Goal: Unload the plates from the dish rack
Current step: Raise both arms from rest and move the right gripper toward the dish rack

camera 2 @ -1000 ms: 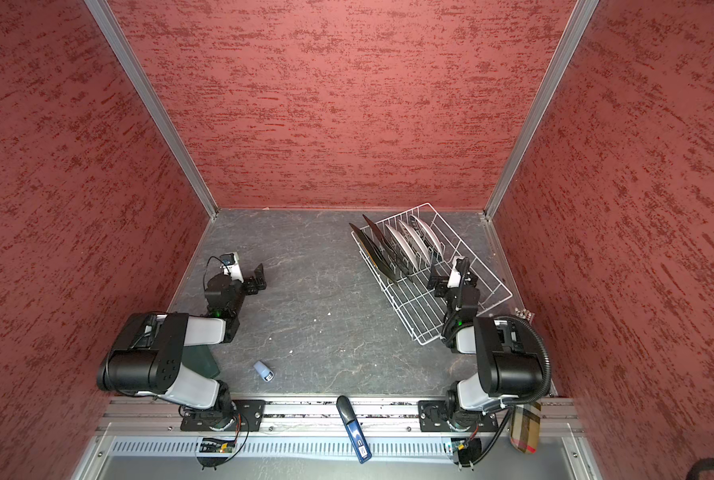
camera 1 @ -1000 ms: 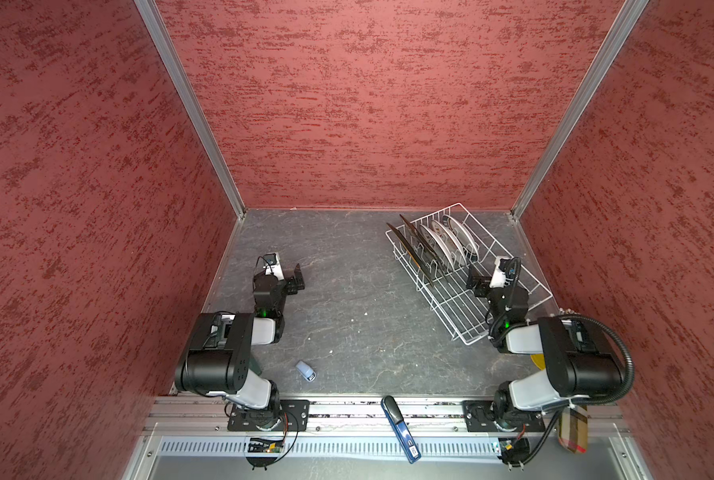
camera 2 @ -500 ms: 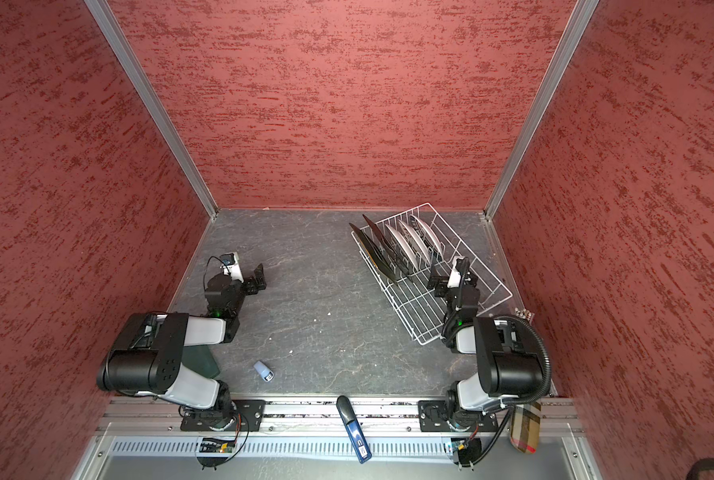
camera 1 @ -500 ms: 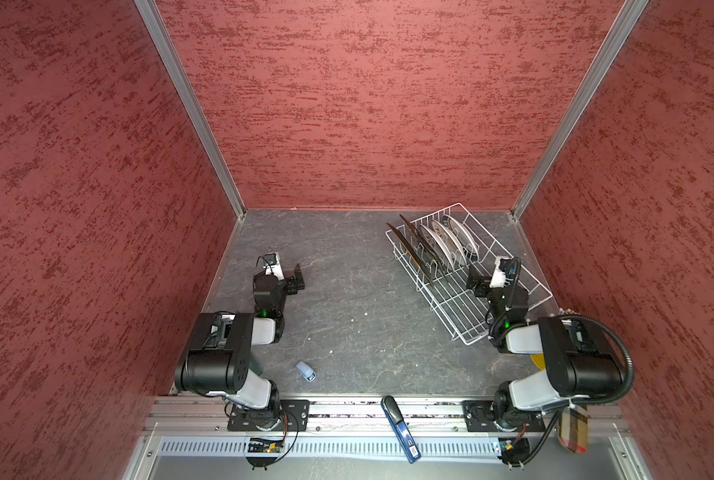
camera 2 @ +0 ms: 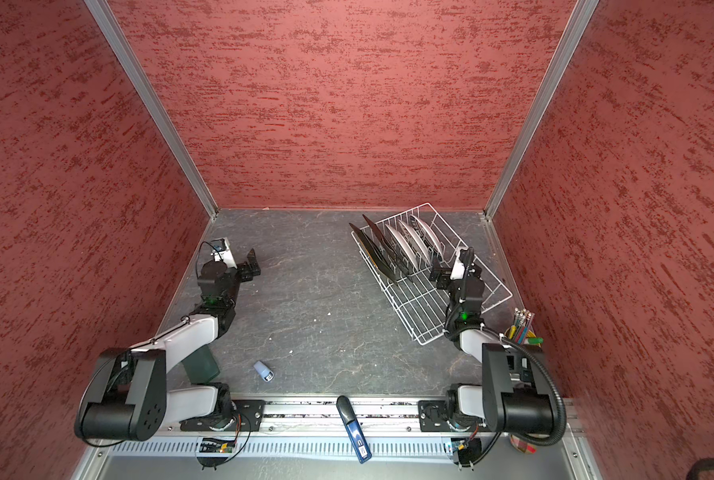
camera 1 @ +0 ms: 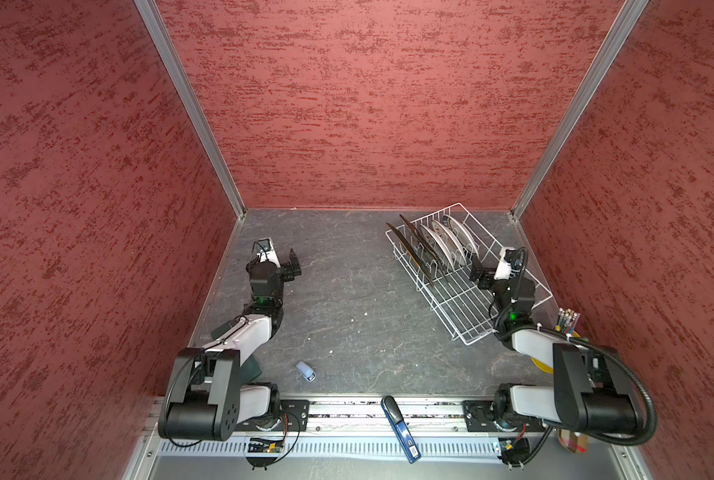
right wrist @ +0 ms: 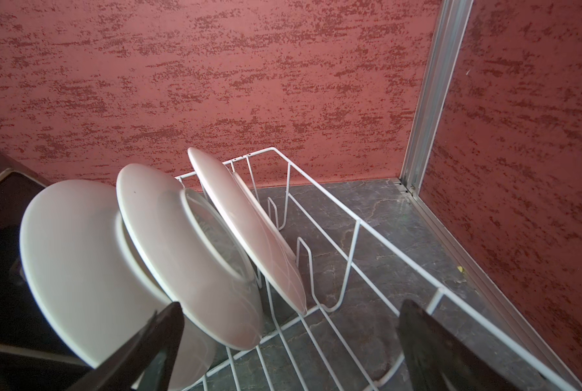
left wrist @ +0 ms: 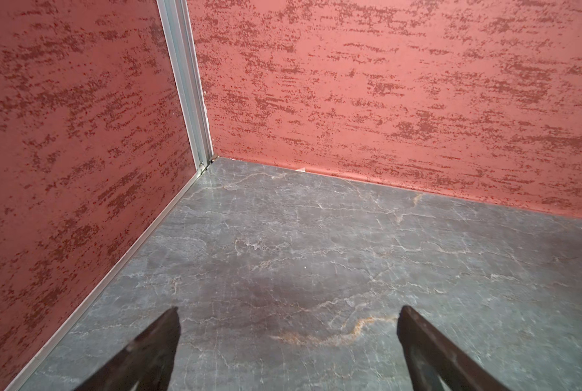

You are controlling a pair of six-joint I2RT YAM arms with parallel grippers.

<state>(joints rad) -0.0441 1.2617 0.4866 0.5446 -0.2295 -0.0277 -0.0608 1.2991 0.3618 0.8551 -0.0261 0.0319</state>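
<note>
While both arms crouch low over the grey marbled table (camera 1: 347, 299), we find each one bent sharply at the elbow above its base on the front rail (camera 1: 347, 415). Our left arm (camera 1: 245, 334) runs its white forearm along the left wall side, with the wrist raised above the tabletop, well apart from the rack. The left gripper (left wrist: 288, 315) points toward the back left corner, its two fingers spread wide with only bare table between them.

Our right arm (camera 1: 532, 343) reaches forward over the near end of the white wire dish rack (camera 1: 467, 341). The rack lies slantwise at the back right of the table, its far end close to the back right corner. The right gripper (right wrist: 289, 304) hangs over the rack's wire floor, aimed along the rack at the plates (camera 1: 438, 247), its fingers spread wide and gripping nothing.

All five plates stand on edge, leaning, in the rack's far part, in a row across its width. Two square plates (camera 1: 409, 249), dark from these angles, stand toward the table's middle, and three round white plates (right wrist: 188, 250) show their undersides toward the right wall. In the right wrist view one fingertip (right wrist: 164, 331) overlaps the round plate beside the square ones, and we cannot tell whether they touch.
</note>
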